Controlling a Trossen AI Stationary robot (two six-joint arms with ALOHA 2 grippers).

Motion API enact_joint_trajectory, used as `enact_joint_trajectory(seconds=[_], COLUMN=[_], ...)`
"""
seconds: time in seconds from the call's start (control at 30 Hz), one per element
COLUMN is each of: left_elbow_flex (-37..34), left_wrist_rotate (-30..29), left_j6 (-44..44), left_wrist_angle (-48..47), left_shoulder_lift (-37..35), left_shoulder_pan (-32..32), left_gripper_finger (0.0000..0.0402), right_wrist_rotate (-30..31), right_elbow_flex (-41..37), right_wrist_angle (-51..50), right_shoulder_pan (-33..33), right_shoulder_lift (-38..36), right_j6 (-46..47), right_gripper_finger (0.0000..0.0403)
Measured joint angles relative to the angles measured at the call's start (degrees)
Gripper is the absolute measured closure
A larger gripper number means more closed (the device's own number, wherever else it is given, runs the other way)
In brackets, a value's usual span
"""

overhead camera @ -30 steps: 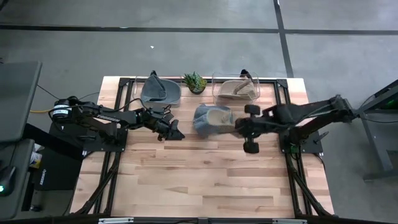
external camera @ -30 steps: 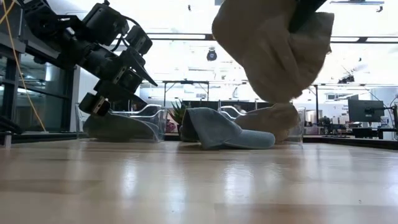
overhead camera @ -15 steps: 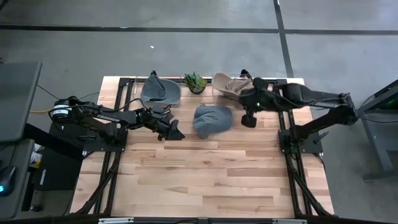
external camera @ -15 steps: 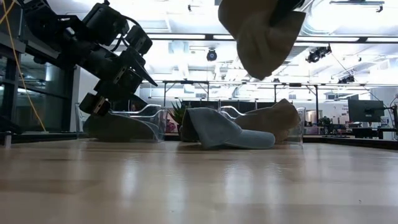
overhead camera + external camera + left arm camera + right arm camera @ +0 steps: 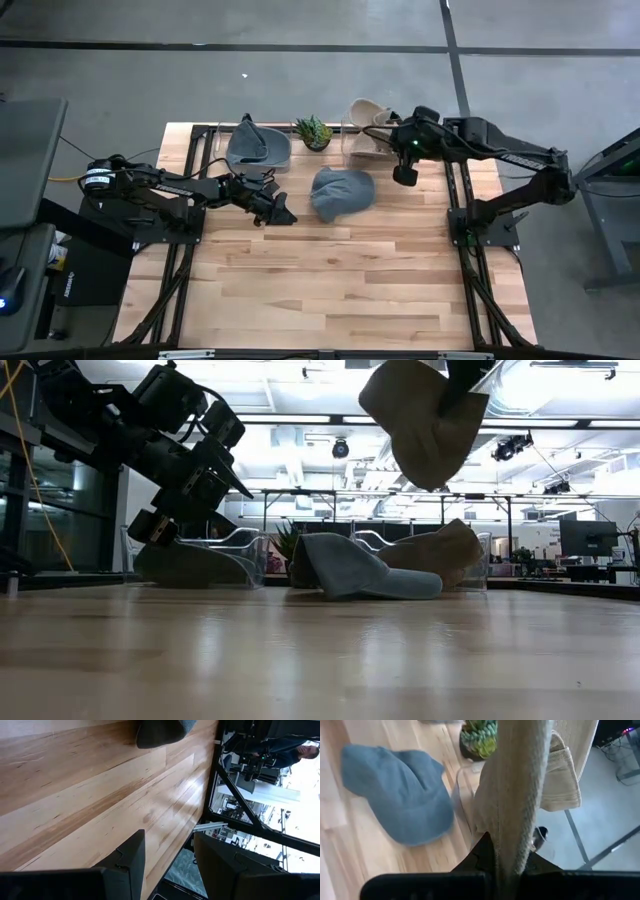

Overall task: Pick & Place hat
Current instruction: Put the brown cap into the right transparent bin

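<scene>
A beige cap (image 5: pixel 365 110) hangs from my right gripper (image 5: pixel 390 128), lifted above the right clear bin (image 5: pixel 400 152) at the table's far edge; in the low view the beige cap (image 5: pixel 425 420) dangles high over the table. That bin holds another beige cap (image 5: pixel 565 780). A blue cap (image 5: pixel 340 192) rests crown-up on the table between the arms. My left gripper (image 5: pixel 280 212) hovers open to the blue cap's left, touching nothing. A grey cap (image 5: pixel 258 150) sits in the left bin. My right gripper is shut on the beige cap, pinching a stitched fold of its fabric (image 5: pixel 512 840) between the two fingers. The cap is lifted clear and hangs below the fingers (image 5: pixel 462 378). Which part of the cap the fold belongs to I cannot tell.
A small potted plant (image 5: pixel 313 131) stands between the two clear bins at the far edge. Bare wooden table (image 5: pixel 330 290) stretches toward the near edge. Black frame rails run along both table sides.
My right gripper has carried the beige cap from above the blue cap toward the table's far edge, rising, until the cap hangs over the right bin. It stayed shut on the cap.
</scene>
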Motion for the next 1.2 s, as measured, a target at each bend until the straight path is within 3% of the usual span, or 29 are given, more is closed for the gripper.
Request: enact_joint_trajectory(seconds=[0.87,1.2], left_elbow_flex=[0.0,0.0], left_wrist_rotate=[0.0,0.0], left_j6=[-0.3,-0.5], left_wrist_angle=[2.6,2.6], left_shoulder_lift=[0.0,0.0], left_shoulder_pan=[0.0,0.0], left_gripper_finger=[0.0254,0.0254], right_wrist_rotate=[4.8,6.5], right_elbow_flex=[0.5,17.7], right_wrist_angle=[-6.0,-14.7], right_shoulder_pan=[-5.2,-7.4], right_shoulder_lift=[0.6,11.2], right_j6=[-1.7,-6.3], right_gripper_finger=[0.0395,0.0395])
